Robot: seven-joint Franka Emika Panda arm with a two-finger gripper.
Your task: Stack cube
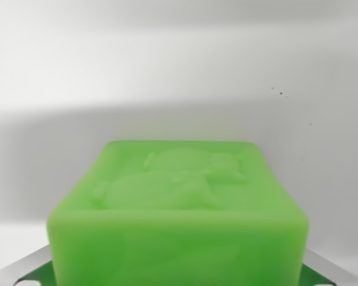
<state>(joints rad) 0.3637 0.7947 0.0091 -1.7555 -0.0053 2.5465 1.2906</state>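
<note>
The green cube [179, 214] sits square to the camera, embossed face up, no long axis evident. White bench [179, 77] lies open beyond it. Gripper's state: can't tell.

Fingers [331, 268] barely visible at bottom corners; state unclear.

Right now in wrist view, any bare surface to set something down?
Yes. Beyond the green cube the white surface is bare across the whole upper frame, apart from tiny dark specks near the wrist view's right. Narrow bare strips flank the cube on both sides. The bottom centre is crowded: the cube fills it. Gripper fingers aren't clearly visible.
</note>
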